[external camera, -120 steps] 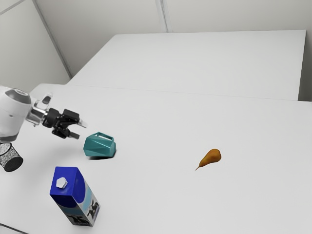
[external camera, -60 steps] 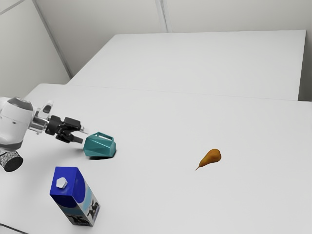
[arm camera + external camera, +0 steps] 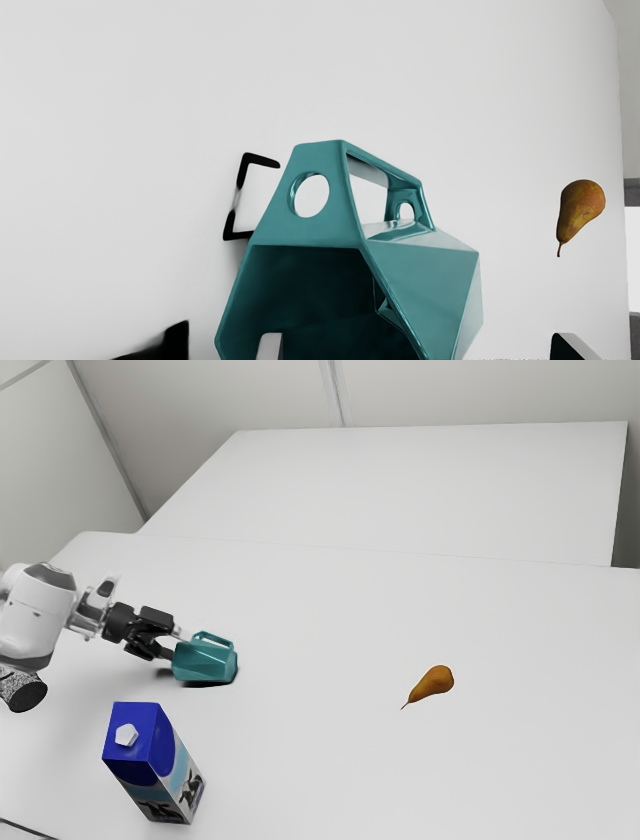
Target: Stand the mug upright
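In the exterior view, I see the table (image 3: 320,760) with mug (image 3: 205,660) lying, pear (image 3: 434,681) at its three o'clock, carton (image 3: 150,760) seven, cylinder (image 3: 25,693) nine.

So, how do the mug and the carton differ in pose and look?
The mug lies on its side, its open mouth facing the end effector; the carton stands upright.
The mug is plain teal; the carton is blue on top, with printed sides and a white cap.
The mug has a handle; the carton shows none.
Both have flat, angular faces.
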